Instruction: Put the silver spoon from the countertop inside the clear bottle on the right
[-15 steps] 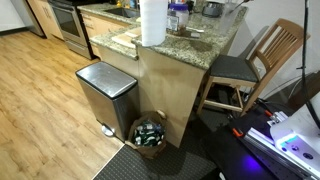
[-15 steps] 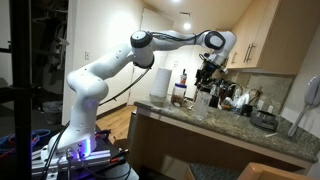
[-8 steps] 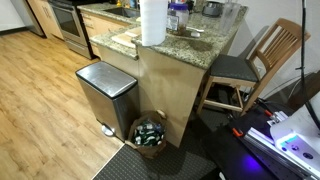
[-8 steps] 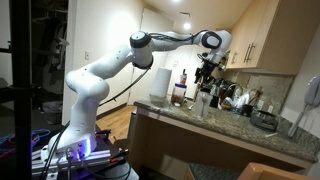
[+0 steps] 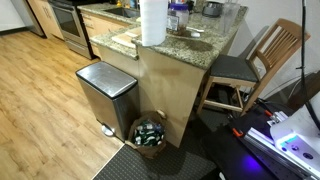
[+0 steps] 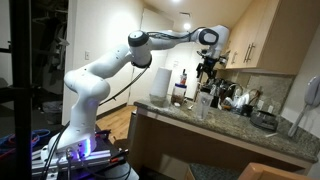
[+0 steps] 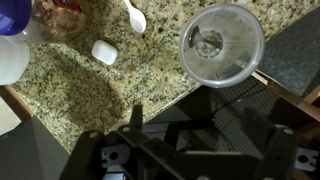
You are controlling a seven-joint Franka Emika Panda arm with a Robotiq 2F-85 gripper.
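Kitchen light falls on a speckled granite desk (image 6: 232, 128) that tops a pale wooden cabinet, and a white arm (image 6: 105, 68) reaches over it from the side. Its claw (image 6: 207, 72) hangs above the desk's outer edge, pointing straight down. In the wrist view its two dark fingers (image 7: 100, 155) are spread wide along the bottom of the frame.

Directly below the claw, at 6 o'clock in an exterior view, the clear bottle (image 6: 203, 103) stands upright close to the desk's rim. From the wrist view its round open mouth sits at 1 o'clock. A small grey shape (image 7: 208, 42) glints down inside it, and I cannot tell whether that is the silver spoon.

On the granite at 10 o'clock from the bottle lies a pale spoon (image 7: 135, 16), bowl toward the claw. A white lump (image 7: 104, 51) lies at 9 o'clock, and a blue-topped container (image 7: 14, 16) is in the far corner.

Farther out are a white paper-towel roll (image 5: 152, 22) on the desk, a steel pedal bin (image 5: 105, 90) against the cabinet, a brown paper bag (image 5: 150, 133) beside it, and a wooden chair (image 5: 265, 52).
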